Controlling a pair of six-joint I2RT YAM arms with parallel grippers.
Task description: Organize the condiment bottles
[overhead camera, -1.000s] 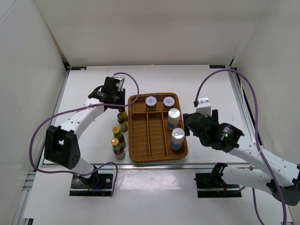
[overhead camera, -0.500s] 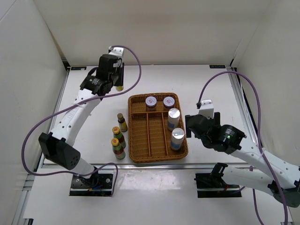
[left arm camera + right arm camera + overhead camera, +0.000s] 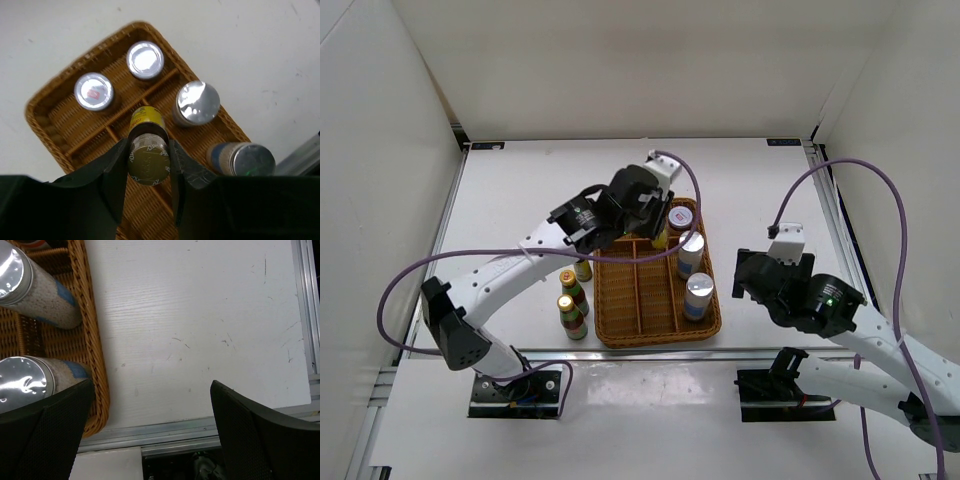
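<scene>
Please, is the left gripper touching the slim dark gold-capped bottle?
Touching: the left wrist view shows the left gripper clamped on the slim dark gold-capped bottle.

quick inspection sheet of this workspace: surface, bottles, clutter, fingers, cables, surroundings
surface: white table, faint scuffs, with a wicker tray on it
job's things: two purple-lidded jars and two silver-capped bottles stand in the tray; three dark bottles stand on the table left of it; a fourth dark bottle is held above the tray
clutter: nothing seen
grippers: left gripper, fingers shut on the fourth dark bottle; right gripper open, holding nothing, above the table by the tray's right rim
cables: purple cables loop off both arms; the left one arcs above the tray's far end
surroundings: white walls; metal rails at the table edges
</scene>
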